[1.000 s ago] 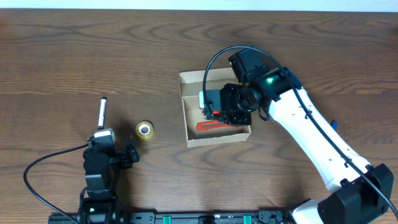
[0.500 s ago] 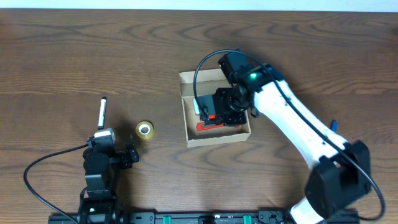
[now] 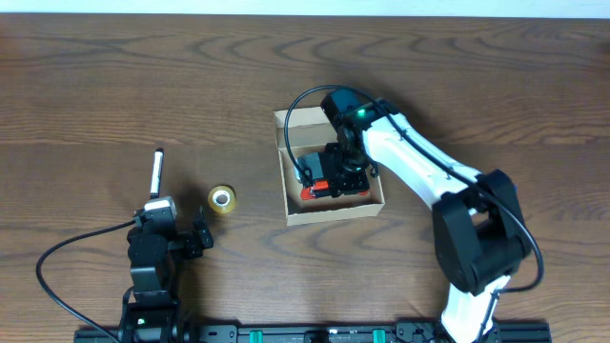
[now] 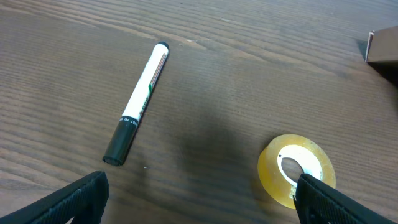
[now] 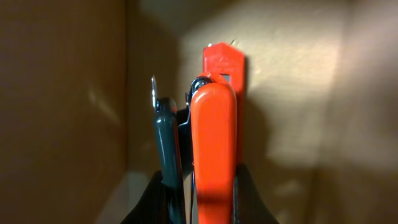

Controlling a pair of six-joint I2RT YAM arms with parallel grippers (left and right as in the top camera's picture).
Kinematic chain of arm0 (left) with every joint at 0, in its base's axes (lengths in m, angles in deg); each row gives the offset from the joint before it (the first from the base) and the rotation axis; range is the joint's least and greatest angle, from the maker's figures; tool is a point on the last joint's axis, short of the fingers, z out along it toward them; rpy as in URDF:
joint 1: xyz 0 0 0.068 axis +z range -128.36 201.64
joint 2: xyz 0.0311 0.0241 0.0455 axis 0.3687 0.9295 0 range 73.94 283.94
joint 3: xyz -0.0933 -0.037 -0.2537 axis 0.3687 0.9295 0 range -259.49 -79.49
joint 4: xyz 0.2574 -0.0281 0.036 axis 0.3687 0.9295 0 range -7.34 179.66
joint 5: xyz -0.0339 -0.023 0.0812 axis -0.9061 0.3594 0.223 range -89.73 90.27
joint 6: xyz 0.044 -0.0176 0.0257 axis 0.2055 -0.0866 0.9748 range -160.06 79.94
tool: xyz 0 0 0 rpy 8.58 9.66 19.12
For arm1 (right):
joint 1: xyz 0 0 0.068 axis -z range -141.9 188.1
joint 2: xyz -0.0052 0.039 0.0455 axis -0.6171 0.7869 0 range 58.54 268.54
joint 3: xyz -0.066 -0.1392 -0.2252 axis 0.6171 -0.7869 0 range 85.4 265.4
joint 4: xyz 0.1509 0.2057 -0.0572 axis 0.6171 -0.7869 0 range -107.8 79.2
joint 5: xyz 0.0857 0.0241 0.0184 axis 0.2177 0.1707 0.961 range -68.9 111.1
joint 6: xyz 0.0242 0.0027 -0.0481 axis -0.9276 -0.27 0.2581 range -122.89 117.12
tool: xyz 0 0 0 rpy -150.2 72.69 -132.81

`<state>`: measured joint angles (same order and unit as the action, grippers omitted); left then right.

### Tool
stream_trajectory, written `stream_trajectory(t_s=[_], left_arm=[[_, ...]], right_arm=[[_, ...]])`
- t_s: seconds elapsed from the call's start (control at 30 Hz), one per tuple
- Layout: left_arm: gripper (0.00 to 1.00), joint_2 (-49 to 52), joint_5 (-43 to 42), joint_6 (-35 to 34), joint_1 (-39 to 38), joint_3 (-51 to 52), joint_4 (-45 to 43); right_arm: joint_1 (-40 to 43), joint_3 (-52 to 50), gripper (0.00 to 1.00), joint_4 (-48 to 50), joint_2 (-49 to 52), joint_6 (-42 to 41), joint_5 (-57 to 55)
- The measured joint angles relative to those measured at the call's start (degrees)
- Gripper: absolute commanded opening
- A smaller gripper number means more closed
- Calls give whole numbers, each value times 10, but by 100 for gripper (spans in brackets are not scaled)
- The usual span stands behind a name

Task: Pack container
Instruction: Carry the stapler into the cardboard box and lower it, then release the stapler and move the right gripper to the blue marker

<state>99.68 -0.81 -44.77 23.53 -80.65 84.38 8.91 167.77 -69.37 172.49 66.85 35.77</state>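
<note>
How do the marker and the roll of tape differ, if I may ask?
The marker is long, slim and white with dark ends; the roll of tape is a yellowish ring. The marker lies farther from the container than the roll of tape. Both lie flat on the table, unpacked.

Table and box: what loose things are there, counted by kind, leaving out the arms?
box: 1
marker: 1
tape roll: 1
orange tool, inside the box: 1
Total: 4
</note>
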Motion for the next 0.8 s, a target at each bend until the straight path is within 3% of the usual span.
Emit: stream_trajectory(t_s=[0.2, 0.23, 0.3, 0.33, 0.57, 0.7, 0.8], left_arm=[[95, 0, 0, 0, 0, 0, 0], [95, 0, 0, 0, 0, 0, 0], [95, 0, 0, 0, 0, 0, 0], [95, 0, 0, 0, 0, 0, 0], [95, 0, 0, 0, 0, 0, 0], [95, 0, 0, 0, 0, 0, 0], [95, 0, 0, 0, 0, 0, 0]], right_arm=[[0, 1, 1, 3, 27, 0, -5], [0, 1, 4, 5, 27, 0, -6], [0, 2, 22, 12, 27, 0, -6], [0, 2, 24, 13, 27, -2, -6], [0, 3, 27, 14, 27, -13, -6], [0, 4, 37, 14, 25, -20, -5], [0, 4, 40, 14, 8, -24, -5]])
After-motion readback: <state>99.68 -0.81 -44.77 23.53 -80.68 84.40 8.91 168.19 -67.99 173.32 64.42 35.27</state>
